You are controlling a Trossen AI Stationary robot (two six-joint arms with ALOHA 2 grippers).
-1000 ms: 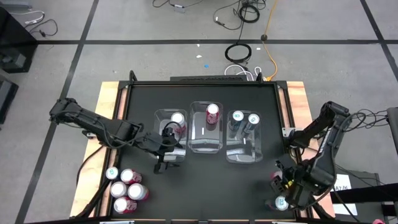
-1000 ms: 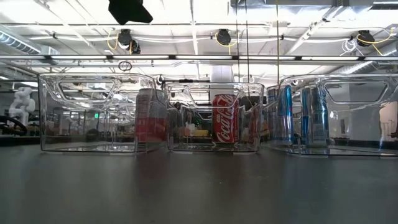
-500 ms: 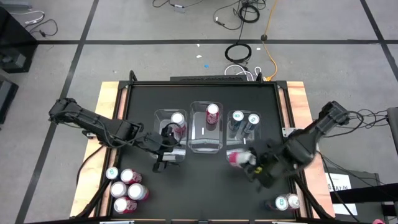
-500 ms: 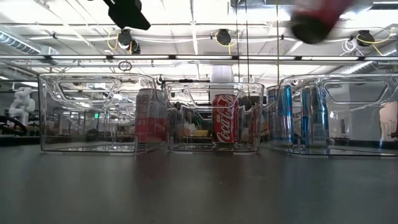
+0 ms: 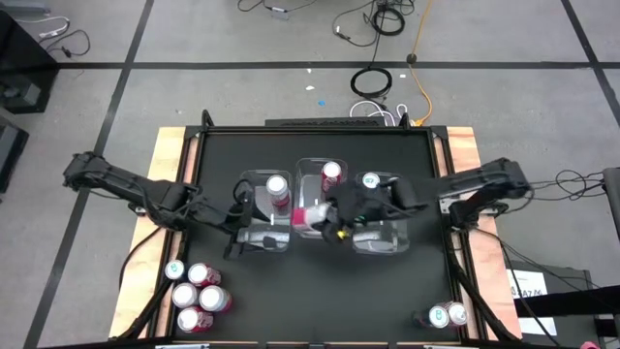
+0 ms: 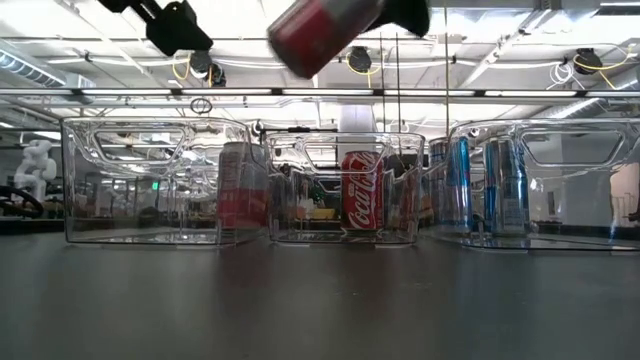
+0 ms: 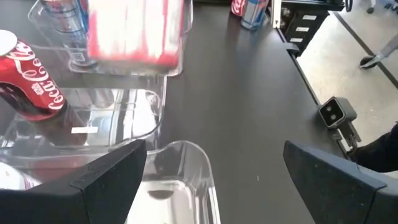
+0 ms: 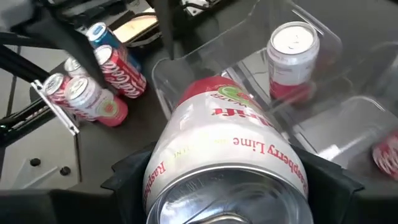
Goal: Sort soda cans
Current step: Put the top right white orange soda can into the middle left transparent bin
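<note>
The right claw (image 5: 325, 217) has swung from the lower right of the overhead frame to the centre, gripping a red-and-white can (image 5: 306, 216) held tilted in the air over the gap between the left bin (image 5: 254, 239) and the middle bin (image 5: 320, 231). A pink can (image 5: 278, 187) stands in the left bin, a cola can (image 5: 331, 174) in the middle. The left claw (image 5: 235, 231) hangs open by the left bin's near edge, with five cans (image 5: 197, 297) clustered at lower left on the black worktop (image 5: 320, 291).
</note>
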